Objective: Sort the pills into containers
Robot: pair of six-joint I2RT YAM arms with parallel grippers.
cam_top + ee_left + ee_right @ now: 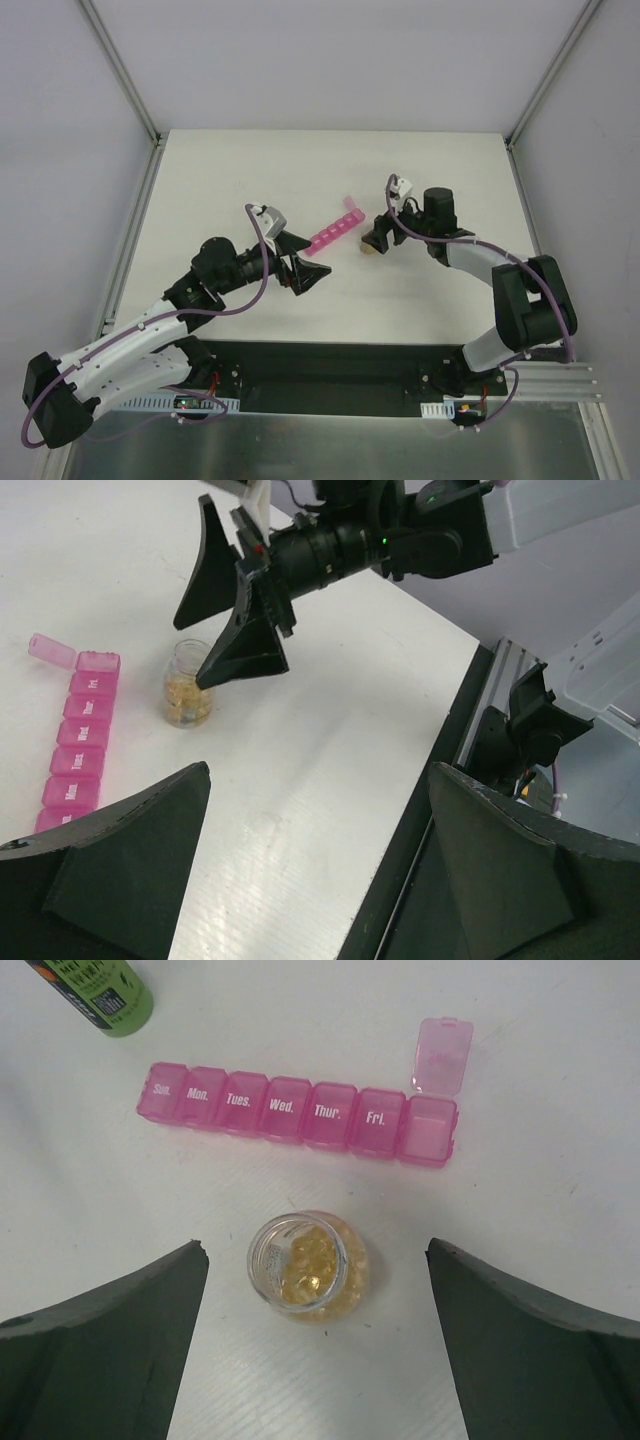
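Note:
The pills (312,1265) are amber pieces inside a small clear uncapped bottle (306,1263) that stands upright on the white table. The pink organizer (300,1117) lies just beyond it, its compartments marked Sun. to Fri. shut. The end compartment (430,1135) has its lid (443,1055) flipped open and looks empty. My right gripper (318,1340) is open, hovering above the bottle with a finger on each side and not touching it. My left gripper (320,860) is open and empty high above the table near the organizer's Sun. end. In the left wrist view the bottle (188,685) sits under the right gripper (190,655), beside the organizer (80,745).
A green dark-capped bottle (100,995) stands past the organizer's Sun. end. In the top view the organizer (335,232) lies diagonally at the table's middle, between the left gripper (305,270) and right gripper (378,238). Black base rail (480,740) runs along the table's near edge.

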